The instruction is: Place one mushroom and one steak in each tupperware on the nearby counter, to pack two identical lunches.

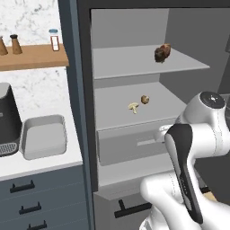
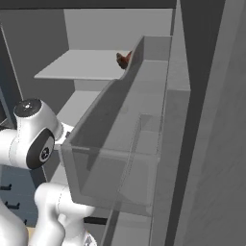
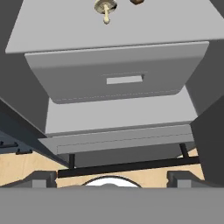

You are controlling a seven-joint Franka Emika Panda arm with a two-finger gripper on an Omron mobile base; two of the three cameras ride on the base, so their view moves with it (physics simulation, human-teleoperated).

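Observation:
A pale grey tupperware (image 1: 43, 136) sits empty on the white counter (image 1: 49, 165), left of the open fridge. On the fridge's middle shelf lie a pale mushroom (image 1: 133, 107) and a brown mushroom (image 1: 145, 99); the hand view has them at its top edge, pale mushroom (image 3: 105, 8) and brown mushroom (image 3: 137, 2). A reddish-brown steak (image 1: 162, 53) rests on the upper shelf, and the steak (image 2: 123, 59) peeks out behind the door bin in the right base view. My gripper (image 3: 112, 179) is open and empty, out in front of the fridge, above the drawer.
A black-and-grey coffee machine (image 1: 8, 119) stands left of the tupperware. A wooden wall shelf (image 1: 33, 56) carries shakers. The open fridge door's clear bin (image 2: 115, 163) stands close on the right. Dark drawer fronts (image 1: 27, 197) sit under the counter.

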